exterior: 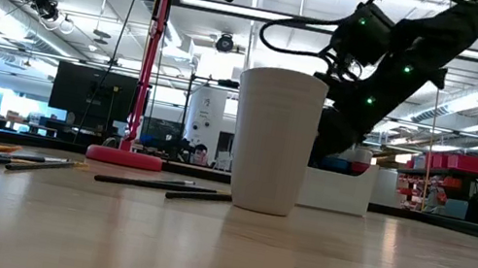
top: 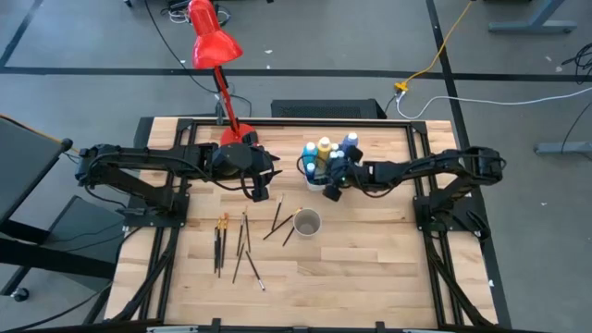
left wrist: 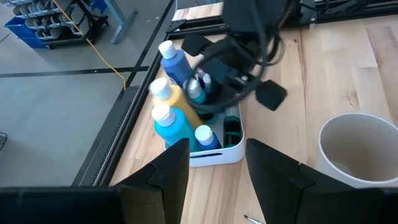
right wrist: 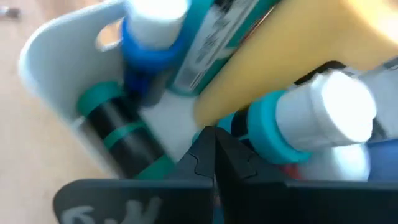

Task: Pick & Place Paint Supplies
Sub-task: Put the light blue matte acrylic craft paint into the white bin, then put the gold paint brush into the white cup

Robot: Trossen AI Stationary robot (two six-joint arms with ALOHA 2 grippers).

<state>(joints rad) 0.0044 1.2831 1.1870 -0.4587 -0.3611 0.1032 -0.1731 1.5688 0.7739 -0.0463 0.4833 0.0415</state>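
Several paint bottles (left wrist: 173,118) with white caps, blue, yellow and teal, stand upright in a white bin (left wrist: 214,155) at the table's far middle (top: 314,178). My right gripper (top: 328,174) reaches into that bin with its fingers shut (right wrist: 214,149). To the bin's left my left gripper (top: 261,192) hangs open above the table with nothing between its fingers (left wrist: 217,165). Several thin brushes (top: 242,242) lie flat on the wood near the table's middle left. A white cup (top: 306,223) stands upright beside them. My right gripper slants down into the white bin with its shut fingertips (right wrist: 208,146) between the yellow bottle (right wrist: 292,56) and a teal bottle with a white cap (right wrist: 323,112). I cannot tell whether they touch either bottle.
A red desk lamp (top: 213,42) stands on its base at the table's far edge, left of the bin, its head leaning out beyond the table. In the low view the cup (exterior: 272,140) stands in front of the bin (exterior: 338,186). Bare wood lies toward the near right.
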